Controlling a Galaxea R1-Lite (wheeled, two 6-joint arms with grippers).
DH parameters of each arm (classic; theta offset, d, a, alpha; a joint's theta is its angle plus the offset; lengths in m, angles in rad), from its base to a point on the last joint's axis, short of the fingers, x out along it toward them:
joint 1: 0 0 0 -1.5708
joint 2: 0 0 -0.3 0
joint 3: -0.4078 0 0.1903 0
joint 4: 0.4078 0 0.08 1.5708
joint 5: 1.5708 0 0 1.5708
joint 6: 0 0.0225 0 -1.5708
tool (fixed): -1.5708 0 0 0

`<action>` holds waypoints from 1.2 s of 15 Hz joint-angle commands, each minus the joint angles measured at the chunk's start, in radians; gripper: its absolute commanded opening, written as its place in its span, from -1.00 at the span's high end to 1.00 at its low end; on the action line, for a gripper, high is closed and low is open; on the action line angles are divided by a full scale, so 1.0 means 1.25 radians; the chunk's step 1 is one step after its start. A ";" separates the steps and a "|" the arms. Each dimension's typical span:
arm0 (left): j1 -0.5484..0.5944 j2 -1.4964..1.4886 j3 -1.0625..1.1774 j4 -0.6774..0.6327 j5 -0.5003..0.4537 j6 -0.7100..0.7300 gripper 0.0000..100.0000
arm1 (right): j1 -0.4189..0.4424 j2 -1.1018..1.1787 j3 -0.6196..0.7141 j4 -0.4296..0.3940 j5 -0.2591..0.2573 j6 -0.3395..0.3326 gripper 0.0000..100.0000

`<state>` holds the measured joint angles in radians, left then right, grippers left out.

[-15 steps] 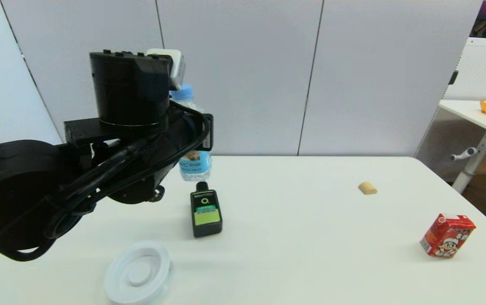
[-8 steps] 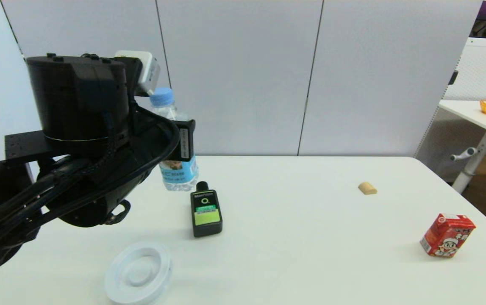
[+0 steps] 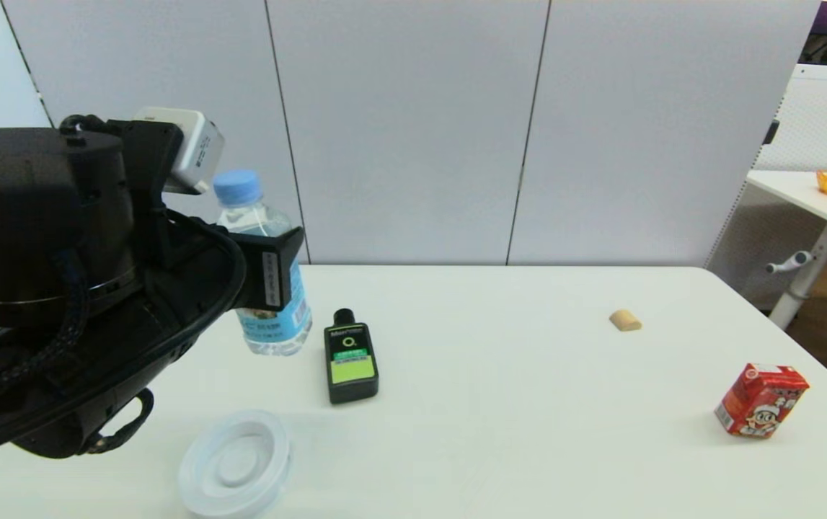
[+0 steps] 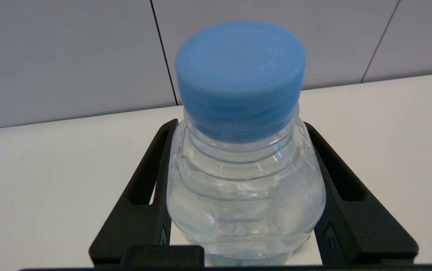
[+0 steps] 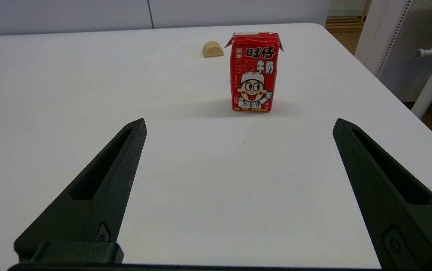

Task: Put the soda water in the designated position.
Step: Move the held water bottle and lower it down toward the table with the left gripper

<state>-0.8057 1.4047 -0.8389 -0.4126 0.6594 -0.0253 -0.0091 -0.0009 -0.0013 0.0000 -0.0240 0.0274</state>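
White table [image 3: 500, 432] carries a white round lid [image 3: 234, 463] nearest the robot. Beyond it, the left gripper [image 3: 269, 270], clamped on the soda water [image 3: 262, 259], has carried the bottle leftward toward that lid, probably the target. Right gripper [image 5: 238, 188] idles, spread wide.

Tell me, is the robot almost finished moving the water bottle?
About halfway, it seems. Done: the left gripper has grabbed the soda water and holds it upright above the table. Happening now: carrying it, near the flat black bottle. Left: setting it down, maybe on the white round dish, and letting go. The right gripper waits open near the red milk carton.
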 commanded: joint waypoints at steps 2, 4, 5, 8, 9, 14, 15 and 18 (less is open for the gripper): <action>0.031 -0.034 0.033 0.000 -0.022 -0.001 1.00 | 0.000 0.001 0.000 0.000 0.000 0.000 -1.00; 0.054 -0.043 0.050 0.005 -0.051 -0.001 1.00 | 0.000 -0.001 0.000 0.000 0.000 0.000 -1.00; 0.070 -0.048 0.054 0.007 -0.069 -0.001 1.00 | 0.000 0.001 0.000 0.000 0.000 0.000 -1.00; 0.116 -0.060 0.071 0.010 -0.119 0.002 1.00 | 0.000 -0.001 0.000 0.000 0.000 0.000 -1.00; 0.133 -0.067 0.078 0.010 -0.138 0.006 1.00 | 0.000 -0.001 0.000 0.000 0.000 0.000 -1.00; 0.269 -0.113 0.108 0.011 -0.244 0.047 1.00 | 0.000 0.001 0.000 0.000 0.000 0.000 -1.00; 0.296 -0.121 0.112 0.015 -0.253 0.062 1.00 | 0.000 -0.001 0.000 0.000 0.000 0.000 -1.00; 0.330 -0.141 0.123 0.016 -0.250 0.072 1.00 | 0.000 0.001 0.000 0.000 0.000 0.000 -1.00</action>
<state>-0.4219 1.2521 -0.6970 -0.3906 0.3438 0.0611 -0.0091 -0.0009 -0.0013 0.0000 -0.0245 0.0272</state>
